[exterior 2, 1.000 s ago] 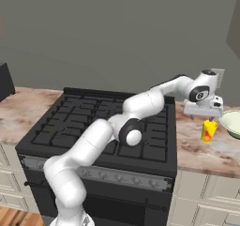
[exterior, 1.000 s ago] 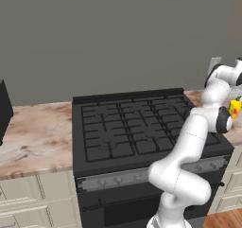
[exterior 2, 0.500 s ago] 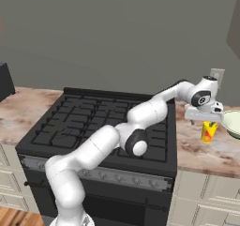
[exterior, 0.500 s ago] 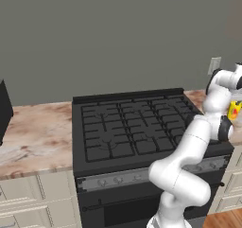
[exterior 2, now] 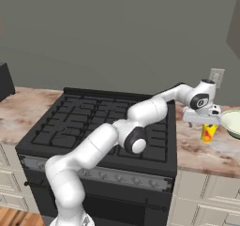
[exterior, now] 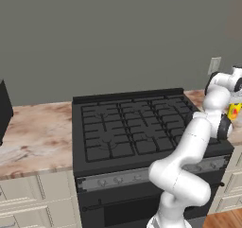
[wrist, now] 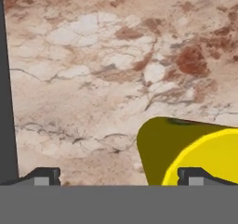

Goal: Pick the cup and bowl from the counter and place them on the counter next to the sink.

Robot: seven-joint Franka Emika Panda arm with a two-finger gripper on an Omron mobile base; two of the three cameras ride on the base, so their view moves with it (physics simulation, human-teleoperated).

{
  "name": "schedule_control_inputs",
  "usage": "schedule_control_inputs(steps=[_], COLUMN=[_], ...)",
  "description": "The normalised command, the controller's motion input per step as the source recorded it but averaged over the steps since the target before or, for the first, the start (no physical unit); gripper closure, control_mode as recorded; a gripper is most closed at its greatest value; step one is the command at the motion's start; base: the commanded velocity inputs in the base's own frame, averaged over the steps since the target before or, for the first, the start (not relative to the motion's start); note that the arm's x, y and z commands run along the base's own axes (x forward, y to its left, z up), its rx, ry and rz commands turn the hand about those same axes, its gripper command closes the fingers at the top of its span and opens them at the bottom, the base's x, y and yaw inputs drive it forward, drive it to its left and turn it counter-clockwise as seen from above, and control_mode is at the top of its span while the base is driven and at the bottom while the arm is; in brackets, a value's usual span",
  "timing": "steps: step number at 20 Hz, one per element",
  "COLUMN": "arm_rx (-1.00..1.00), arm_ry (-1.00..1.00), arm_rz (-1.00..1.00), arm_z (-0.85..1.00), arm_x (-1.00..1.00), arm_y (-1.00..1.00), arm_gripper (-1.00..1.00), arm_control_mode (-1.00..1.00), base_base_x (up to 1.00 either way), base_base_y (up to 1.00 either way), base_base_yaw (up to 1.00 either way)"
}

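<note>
The cup (exterior 2: 208, 132) stands upright on the counter (exterior 2: 201, 152) to the right of the stove (exterior 2: 98, 122), just left of the bowl (exterior 2: 232, 122), which lies at the right edge of the right base view. In the hand view the cup (wrist: 195, 153) shows as a yellow rim and a darker wall at lower right, with marbled stone beyond it. I judge the cup light, rigid and smooth-walled, hence apt to slip or tip if pushed from one side; the best hold is across its wall below the rim, one finger on each side. The bowl looks wide and shallow, probably light but too broad to span, so I would take it by its rim.

My gripper (exterior 2: 202, 119) hangs directly above the cup, jaws spread as wide as they go and holding nothing. In the hand view my fingertips (wrist: 44, 175) rise at the bottom edge; the right one overlaps the cup rim, so the cup sits off-centre between them. I judge a small sideways correction necessary before I descend. The left base view shows the cup (exterior: 233, 111) partly behind my arm.
</note>
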Motion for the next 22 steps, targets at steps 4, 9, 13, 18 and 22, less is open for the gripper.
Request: schedule_control_inputs(steps=[4, 9, 13, 18, 22], arm_rx=[0.05, 0.00, 0.00, 0.00, 0.00], arm_ry=[0.05, 0.00, 0.00, 0.00, -0.10], arm_rz=[0.04, 0.00, 0.00, 0.00, 0.00], arm_z=[-0.01, 0.00, 0.00, 0.00, 0.20], arm_x=[0.05, 0.00, 0.00, 0.00, -0.04], arm_y=[0.00, 0.00, 0.00, 0.00, 0.00], arm_gripper=[-1.00, 1.00, 1.00, 1.00, 1.00], arm_control_mode=[-1.00, -1.00, -1.00, -1.00, -1.00], base_base_x=[0.00, 0.00, 0.00, 0.00, 0.00], base_base_y=[0.00, 0.00, 0.00, 0.00, 0.00], base_base_yaw=[0.00, 0.00, 0.00, 0.00, 0.00])
